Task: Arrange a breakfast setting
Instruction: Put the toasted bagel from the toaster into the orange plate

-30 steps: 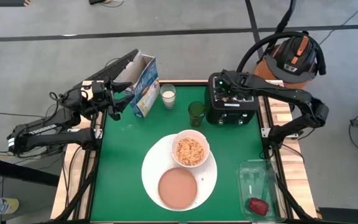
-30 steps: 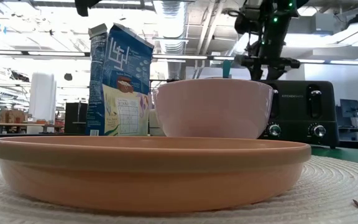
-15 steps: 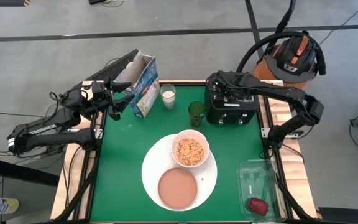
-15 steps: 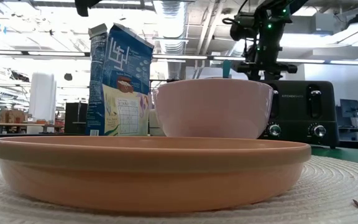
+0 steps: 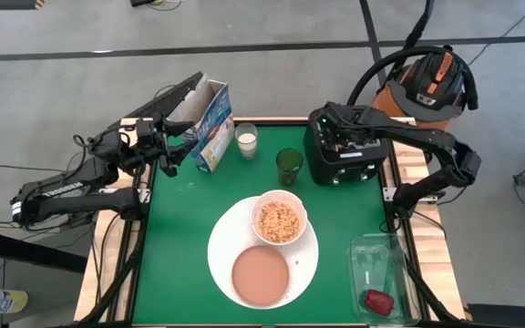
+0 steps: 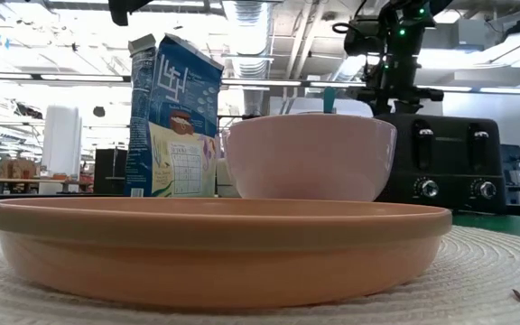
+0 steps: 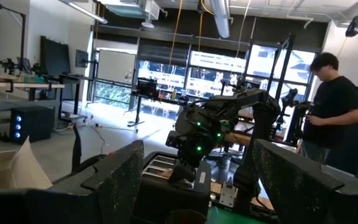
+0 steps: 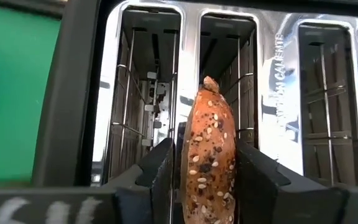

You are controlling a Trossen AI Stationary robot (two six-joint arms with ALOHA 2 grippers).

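Observation:
My right gripper (image 8: 207,186) is over the black toaster (image 5: 346,162) at the table's far right and is shut on a seeded tan bagel piece (image 8: 207,149). The piece stands on edge over one of the toaster's slots (image 8: 225,74). My left gripper (image 5: 173,153) waits open beside the blue cereal box (image 5: 213,128) at the far left, touching nothing. A white bowl (image 5: 280,219) of cereal and a salmon-pink plate (image 5: 261,273) rest on the large white plate (image 5: 235,239). A dark-red item (image 5: 377,302) lies in the clear tray (image 5: 379,264). My right gripper pinches the bagel piece between its two fingers (image 8: 160,180), one on each flat face (image 8: 199,177). The fingers slant down onto it from above the toaster. The piece stands on edge, its free end (image 8: 210,84) pointing at the slot. I cannot tell whether that end is inside the slot.
A glass of milk (image 5: 246,138) and a green cup (image 5: 289,165) stand between the cereal box and the toaster. An orange shop vacuum (image 5: 431,82) sits beyond the table's far right corner. A person (image 7: 331,106) stands in the room behind.
My right gripper has swung a little toward the table's left and back toward the right above the toaster. The toaster has slid a short way toward the table's right edge.

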